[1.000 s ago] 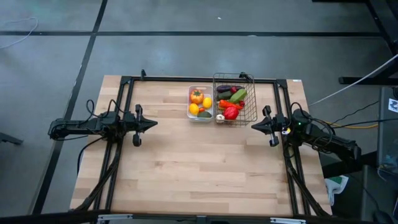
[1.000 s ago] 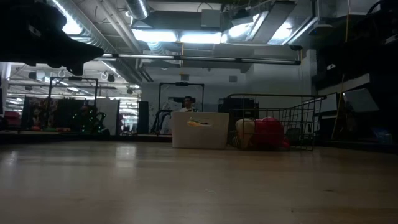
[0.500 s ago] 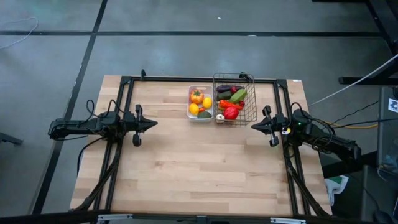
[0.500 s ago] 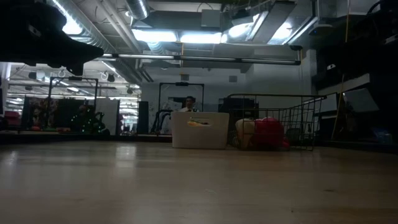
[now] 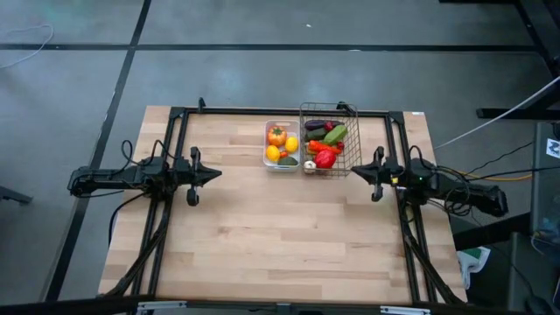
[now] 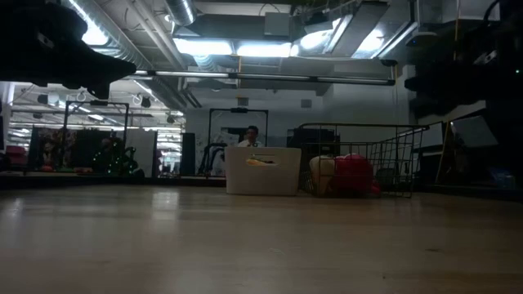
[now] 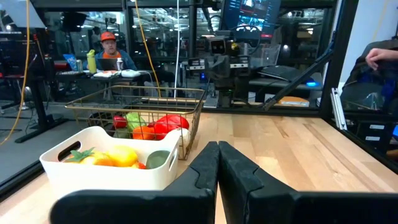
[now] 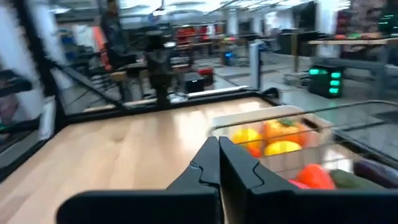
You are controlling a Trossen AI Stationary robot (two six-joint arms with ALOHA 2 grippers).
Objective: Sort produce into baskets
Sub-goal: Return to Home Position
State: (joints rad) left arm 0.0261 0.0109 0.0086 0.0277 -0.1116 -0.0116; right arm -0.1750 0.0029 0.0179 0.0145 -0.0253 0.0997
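Note:
The white tray (image 5: 282, 162) holds an orange tomato (image 5: 276, 136), yellow lemons (image 5: 291, 144) and more; it stands at the table's far middle. The wire-mesh basket (image 5: 353, 149) right of it holds a red pepper (image 5: 325, 158), a green cucumber (image 5: 335, 134), an eggplant and other produce. Both also show in the left wrist view, tray (image 7: 118, 174) and basket (image 7: 140, 102). My left gripper (image 5: 219, 173) is shut and empty at the table's left. My right gripper (image 5: 351, 171) is shut and empty just right of the basket's near corner.
A black frame (image 5: 280, 112) runs along the table's far edge and down both sides. Bare wood (image 5: 280, 236) fills the near half. People (image 7: 109, 53) sit and stand in the room beyond the table.
My right gripper has swung toward the table's far edge and a little left, nearer the basket's near right corner, still shut. The produce and both containers have stayed in place.

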